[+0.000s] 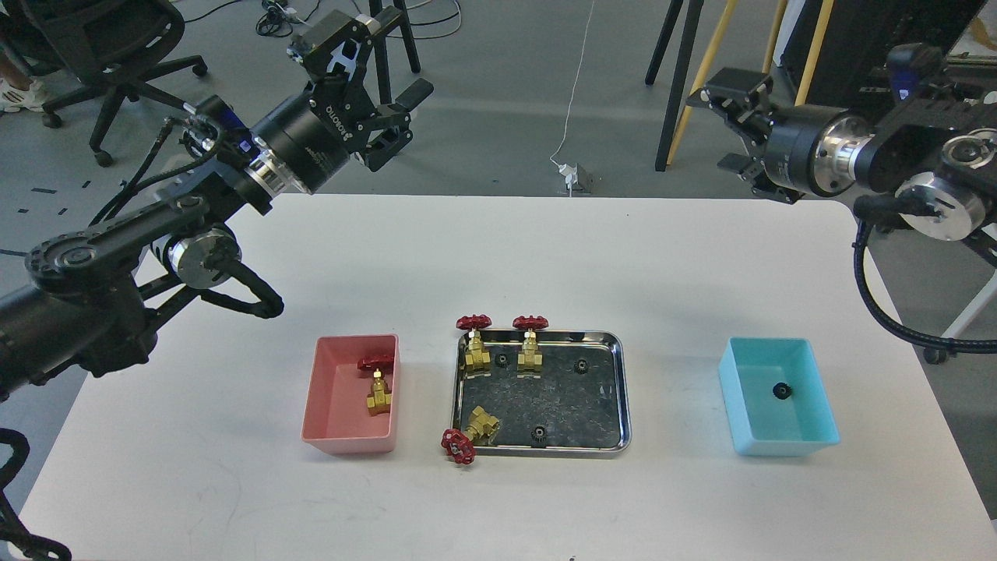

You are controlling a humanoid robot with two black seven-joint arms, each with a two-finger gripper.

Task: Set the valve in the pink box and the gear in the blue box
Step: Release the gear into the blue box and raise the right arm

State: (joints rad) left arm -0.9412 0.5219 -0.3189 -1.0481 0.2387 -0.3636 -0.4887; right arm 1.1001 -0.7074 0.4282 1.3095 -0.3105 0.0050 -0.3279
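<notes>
One valve [378, 383] stands in the pink box [331, 397] and one gear [780, 391] lies in the blue box [810, 393] on the counter [662, 265], while the left hand [397, 117] and right hand [728, 128] hang empty, fingers apart.

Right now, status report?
Left gripper and right gripper open, empty, raised. One valve in pink box, one gear in blue box. Nothing obstructing.
</notes>
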